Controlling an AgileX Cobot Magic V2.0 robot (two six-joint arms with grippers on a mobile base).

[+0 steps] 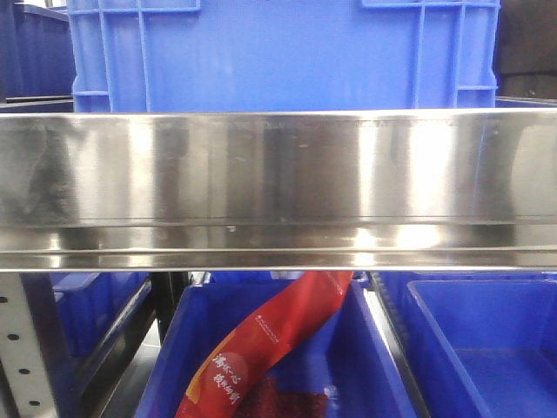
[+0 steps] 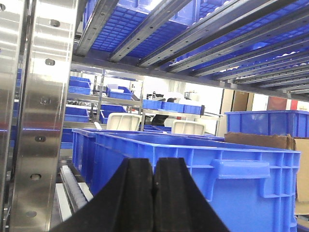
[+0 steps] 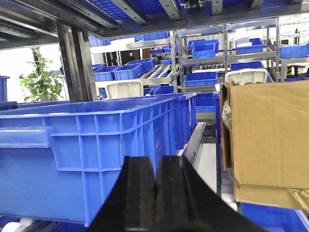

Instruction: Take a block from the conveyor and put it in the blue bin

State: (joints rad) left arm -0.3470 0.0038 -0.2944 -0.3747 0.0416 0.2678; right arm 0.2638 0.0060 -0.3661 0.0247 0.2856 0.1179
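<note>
Left pincer (image 2: 154, 186) and right pincer (image 3: 157, 186) both closed, empty, facing blue crates (image 2: 203, 169) on steel warehouse shelving (image 1: 278, 187); cardboard box (image 3: 268, 135) alongside.

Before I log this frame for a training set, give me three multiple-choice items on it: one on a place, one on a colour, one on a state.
1. Where does the red packet lie?
A. in a blue bin below the steel rail
B. on top of the rail
C. on the floor

2. What colour is the box beside the large crate?
A. white
B. brown
C. green

3. How does the left end effector stand?
A. wide open
B. holding a block
C. shut, empty

A: it rests in the bin under the rail.
B: plain cardboard.
C: black fingers meet, nothing between.
</note>
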